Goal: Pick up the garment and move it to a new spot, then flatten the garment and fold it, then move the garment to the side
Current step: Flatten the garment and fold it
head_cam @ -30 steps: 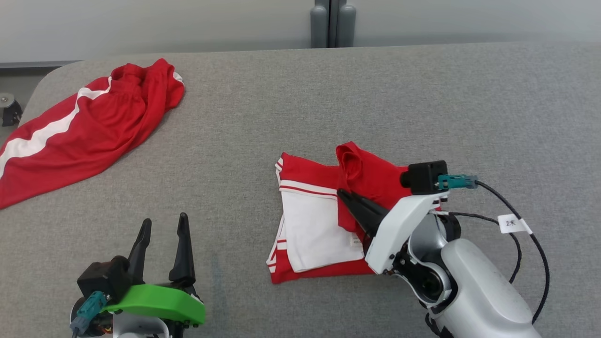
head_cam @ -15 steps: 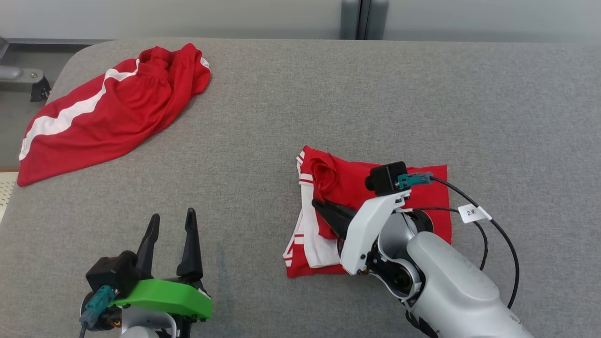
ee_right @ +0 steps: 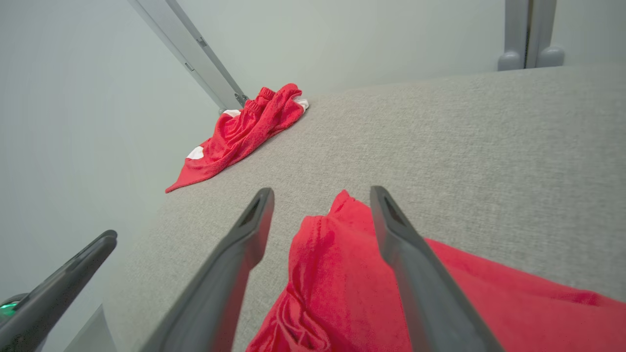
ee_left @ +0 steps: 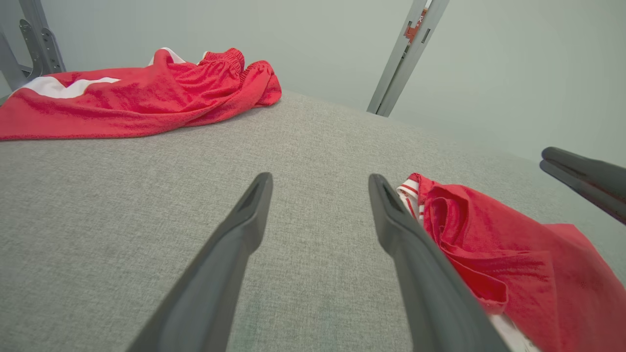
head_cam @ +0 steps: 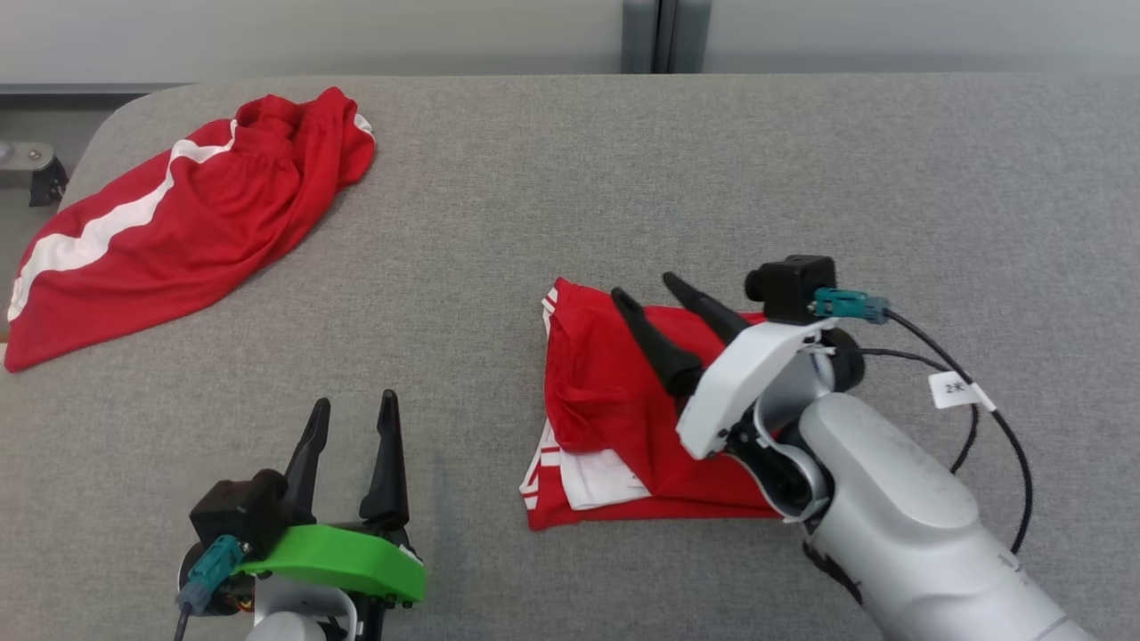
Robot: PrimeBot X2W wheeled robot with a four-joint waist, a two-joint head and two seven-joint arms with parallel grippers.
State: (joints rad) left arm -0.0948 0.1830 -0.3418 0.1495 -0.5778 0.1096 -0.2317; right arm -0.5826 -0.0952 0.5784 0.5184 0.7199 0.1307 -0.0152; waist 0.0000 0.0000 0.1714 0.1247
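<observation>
risks first. snagging: right gripper (head_cam: 644, 286) low over the folded garment (head_cam: 614, 418), fingers spread wide, nothing held, contact with the cloth unclear from here. dragging a fingertip out sideways instead of lifting straight up likely to pull the bunched top flap back open and undo the fold. second: top layer not flat, rumpled ridge along the side facing the striped shorts (head_cam: 178, 223), white inner panel poking out at the near corner on that side. sliding the stack by one layer likely to shear the layers apart; better to pinch through the full thickness. third: thin jersey on a grey fabric table (head_cam: 570, 160), probably enough drag to hold the bottom layer back during a push.

location: garment well apart from the striped shorts, to their right and nearer the robot. right gripper also right of the shorts, over the garment's far half. left gripper (head_cam: 354, 401) nearer the robot than the shorts, well apart from them, fingers wide open, empty, parked off the cloth.

orientation: rough rectangle lying flat, white-trimmed edge facing the shorts. long axis probably running toward and away from the shorts, i.e. across the table, but the end far from the shorts hidden under the right arm, so can't confirm.
</observation>
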